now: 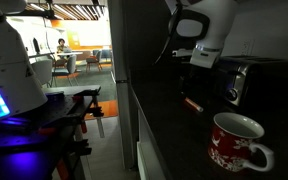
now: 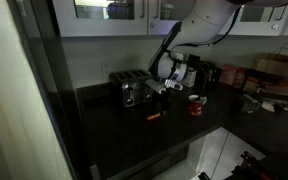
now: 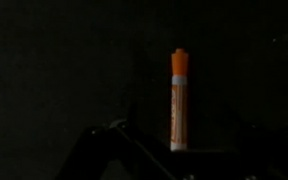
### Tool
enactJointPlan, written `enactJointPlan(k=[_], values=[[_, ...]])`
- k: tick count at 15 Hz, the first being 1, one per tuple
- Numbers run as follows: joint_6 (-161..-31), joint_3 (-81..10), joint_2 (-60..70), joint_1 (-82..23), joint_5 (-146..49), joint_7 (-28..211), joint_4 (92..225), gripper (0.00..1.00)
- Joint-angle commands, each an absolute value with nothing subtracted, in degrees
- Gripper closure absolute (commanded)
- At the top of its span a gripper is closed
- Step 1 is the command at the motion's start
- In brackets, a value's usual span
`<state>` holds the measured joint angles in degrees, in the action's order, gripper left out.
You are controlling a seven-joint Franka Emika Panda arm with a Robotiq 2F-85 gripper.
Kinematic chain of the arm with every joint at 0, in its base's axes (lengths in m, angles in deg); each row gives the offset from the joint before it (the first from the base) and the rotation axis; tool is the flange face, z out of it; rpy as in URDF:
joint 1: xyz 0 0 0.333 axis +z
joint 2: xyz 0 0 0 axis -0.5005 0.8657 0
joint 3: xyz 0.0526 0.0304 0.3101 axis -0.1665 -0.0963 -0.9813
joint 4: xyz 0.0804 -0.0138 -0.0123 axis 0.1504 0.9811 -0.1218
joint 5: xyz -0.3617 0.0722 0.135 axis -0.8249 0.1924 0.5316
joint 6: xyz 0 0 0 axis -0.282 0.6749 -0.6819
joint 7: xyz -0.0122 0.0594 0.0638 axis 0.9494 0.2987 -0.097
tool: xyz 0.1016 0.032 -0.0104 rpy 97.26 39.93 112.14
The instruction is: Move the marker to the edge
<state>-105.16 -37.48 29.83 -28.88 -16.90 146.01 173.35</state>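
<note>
The fingers (image 1: 204, 64) hang over the marker (image 3: 179, 100), not holding it (can't tell how open), so next comes grabbing.

Glossy plastic marker (image 3: 179, 100) — smooth dark countertop (image 2: 114, 135) — shiny metal toaster (image 2: 136, 92)

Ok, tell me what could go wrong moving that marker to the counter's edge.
The marker lies close to the toaster, so the claw above it could knock the toaster on its way down. A thin marker may roll, and if pushed too far it could drop off the counter. The scene is very dark and the wrist view barely shows the claw, so lining up may be off.
</note>
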Motion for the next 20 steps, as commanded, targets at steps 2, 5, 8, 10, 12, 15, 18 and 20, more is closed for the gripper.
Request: enactJointPlan(k=[2, 5, 8, 10, 12, 15, 18, 20], values=[[-104.45, -36.66, 31.15, -28.6, -15.87, 147.58, 171.91, 0.44], [-104.1, -36.39, 31.7, -28.51, -16.07, 147.84, 171.4, 0.68], [-104.05, -36.2, 32.26, -28.38, -16.3, 148.71, 170.86, 0.69], [-103.91, -36.1, 32.66, -28.35, -16.5, 148.84, 170.45, 0.46], [-103.55, -35.97, 33.22, -28.39, -16.63, 148.97, 169.9, 0.38], [-103.04, -35.67, 34.12, -28.31, -16.92, 149.32, 169.02, 0.44], [-102.63, -35.56, 35.04, -28.38, -17.02, 149.88, 168.09, 0.73], [-102.64, -35.59, 35.42, -28.46, -16.95, 149.87, 167.64, 0.9]])
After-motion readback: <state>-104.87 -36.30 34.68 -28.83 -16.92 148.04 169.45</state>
